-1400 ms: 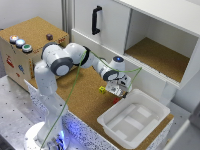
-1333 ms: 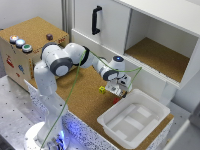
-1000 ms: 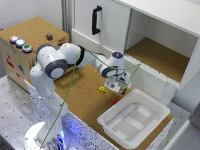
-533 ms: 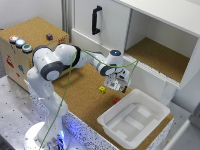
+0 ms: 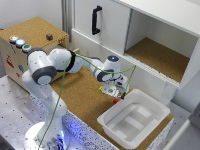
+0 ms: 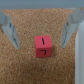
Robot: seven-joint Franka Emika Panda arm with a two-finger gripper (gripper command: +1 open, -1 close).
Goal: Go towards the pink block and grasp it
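In the wrist view the pink block (image 6: 43, 46), a small pinkish-red cube with dark marks on its top, lies on the cork surface. My gripper (image 6: 40, 42) is open, with one finger (image 6: 10, 31) on each side of the block, clear of it. In the exterior view the gripper (image 5: 113, 93) hangs just above the cork floor, close to the white bin's back corner. The block shows there only as a reddish speck (image 5: 116, 99) under the fingers.
A small yellow cube (image 5: 101, 90) lies just beside the gripper on the exterior view's left. The white bin (image 5: 107, 120) stands to the exterior view's right. A white cabinet (image 5: 100, 45) with an open shelf is behind. A cork-topped box with buttons (image 5: 35, 31) is at the left.
The arm's wrist has shifted slightly toward the exterior view's left and front. The gripper stays open over the cork near the bin.
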